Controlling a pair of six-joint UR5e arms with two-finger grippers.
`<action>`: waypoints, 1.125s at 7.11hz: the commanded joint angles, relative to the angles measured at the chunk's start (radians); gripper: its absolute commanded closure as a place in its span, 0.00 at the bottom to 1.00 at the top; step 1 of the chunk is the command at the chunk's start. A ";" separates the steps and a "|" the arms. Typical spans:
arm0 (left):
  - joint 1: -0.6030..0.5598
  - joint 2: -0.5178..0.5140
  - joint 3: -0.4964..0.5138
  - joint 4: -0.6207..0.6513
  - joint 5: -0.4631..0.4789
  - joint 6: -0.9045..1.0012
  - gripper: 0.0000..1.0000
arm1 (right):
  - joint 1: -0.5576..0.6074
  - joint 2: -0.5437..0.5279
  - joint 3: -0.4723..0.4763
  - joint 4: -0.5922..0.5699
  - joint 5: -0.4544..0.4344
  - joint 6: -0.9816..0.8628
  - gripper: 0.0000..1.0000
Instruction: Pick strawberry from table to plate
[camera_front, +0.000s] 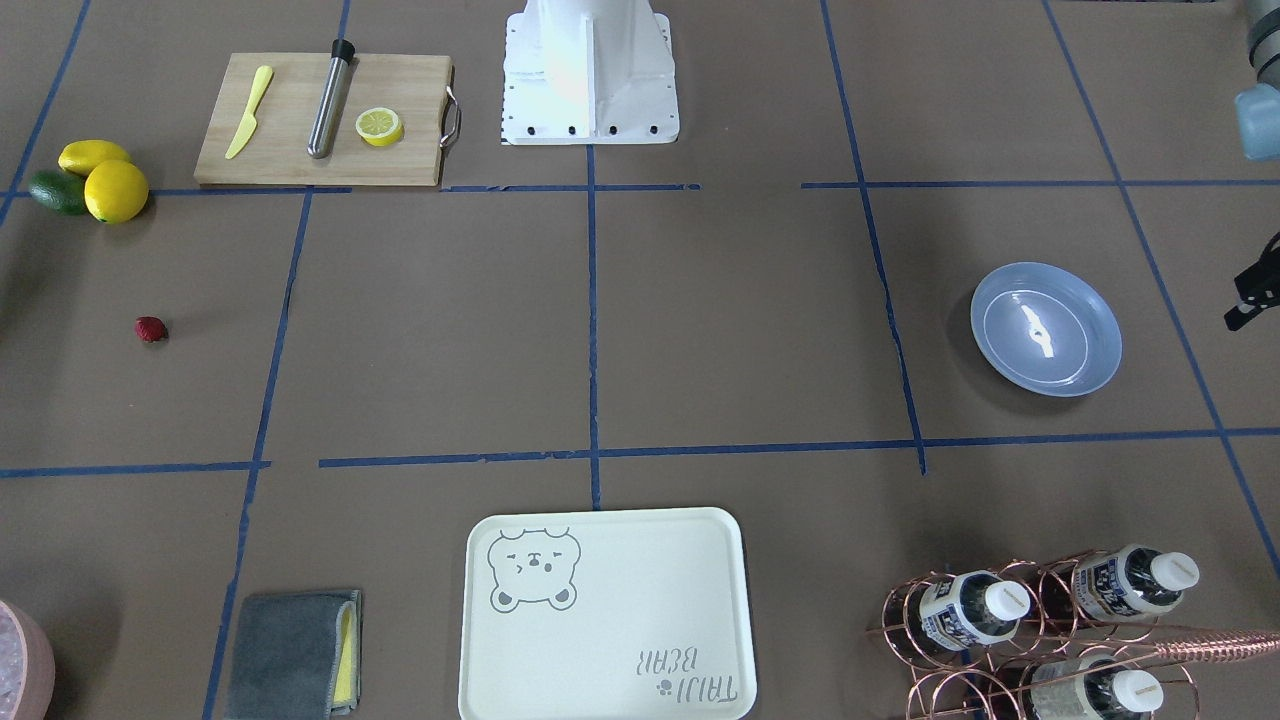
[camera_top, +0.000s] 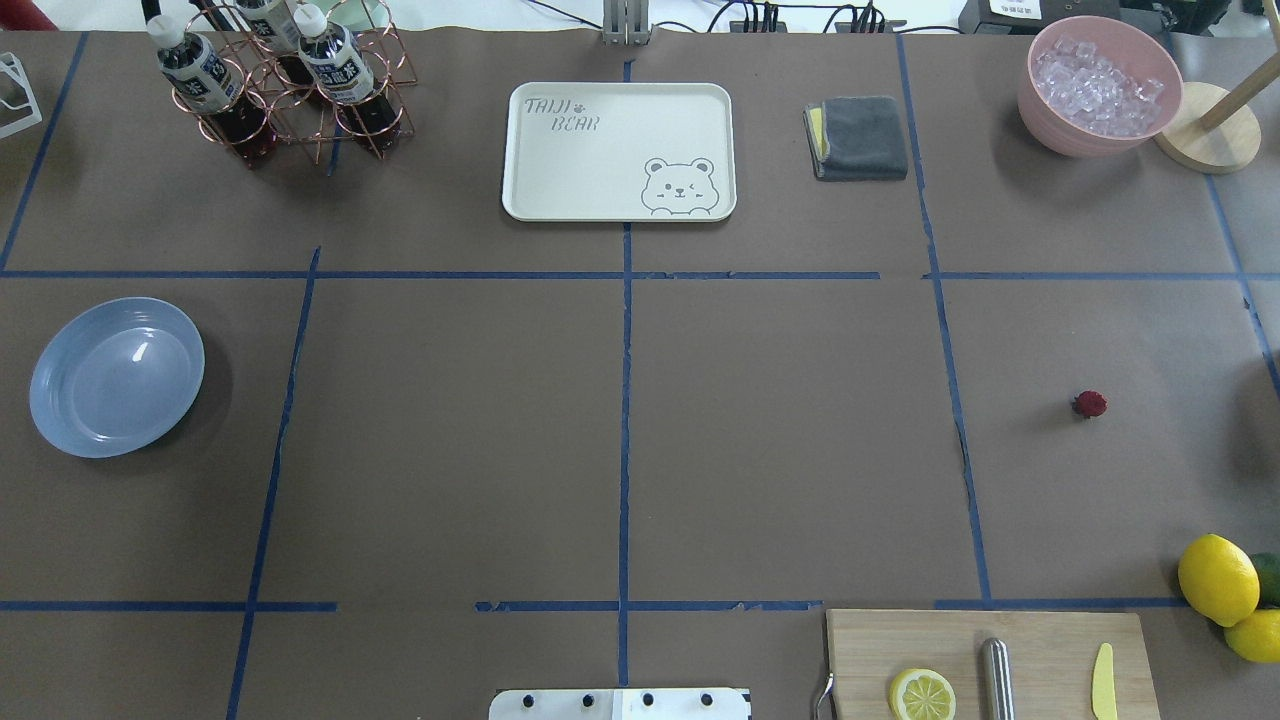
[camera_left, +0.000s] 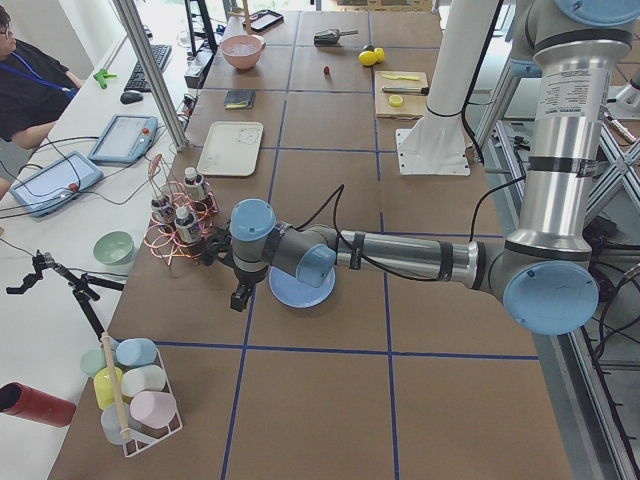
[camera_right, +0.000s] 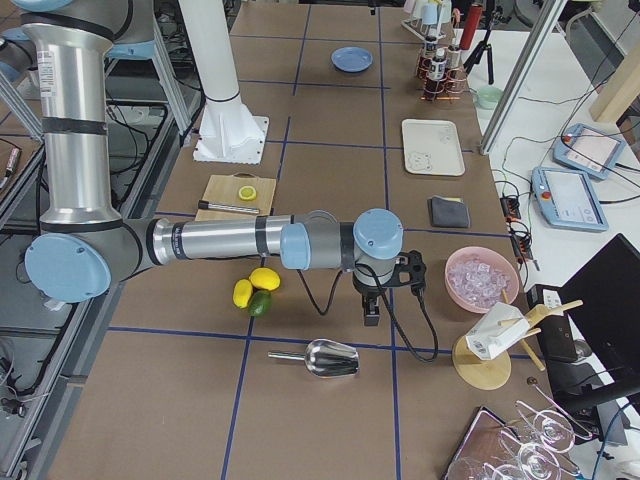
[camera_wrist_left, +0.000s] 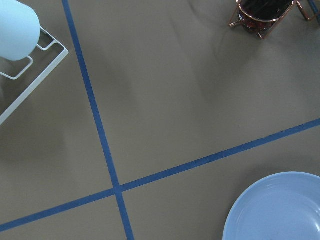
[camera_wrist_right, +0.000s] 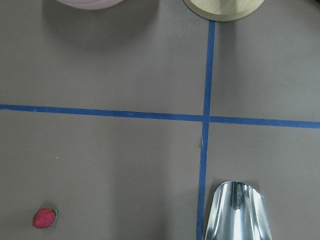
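Observation:
The strawberry (camera_top: 1090, 403) is a small dark-red berry lying alone on the brown table (camera_top: 780, 450), toward the robot's right. It also shows in the front view (camera_front: 151, 329) and at the lower left of the right wrist view (camera_wrist_right: 44, 218). The light blue plate (camera_top: 117, 376) sits with nothing in it on the far left side (camera_front: 1046, 329). My left gripper (camera_left: 240, 297) hangs just beyond the plate's outer edge, with the plate (camera_wrist_left: 280, 210) at the lower right of the left wrist view. My right gripper (camera_right: 371, 312) hovers over the table's right end. I cannot tell whether either gripper is open or shut.
A cutting board (camera_top: 985, 660) holds a lemon half, a steel rod and a yellow knife. Lemons (camera_top: 1217, 578) and an avocado lie beside it. Along the far side stand a bear-print tray (camera_top: 618, 150), grey cloth (camera_top: 858, 137), ice bowl (camera_top: 1098, 85) and bottle rack (camera_top: 280, 85). A metal scoop (camera_wrist_right: 239, 212) lies near the right gripper.

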 joint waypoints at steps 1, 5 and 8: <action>0.136 0.102 0.047 -0.328 0.067 -0.348 0.02 | -0.003 0.015 -0.007 0.004 0.006 0.156 0.00; 0.307 0.107 0.155 -0.582 0.191 -0.619 0.06 | -0.003 -0.027 -0.014 0.200 0.003 0.164 0.00; 0.361 0.107 0.172 -0.578 0.256 -0.618 0.18 | -0.006 -0.008 -0.012 0.196 0.009 0.164 0.00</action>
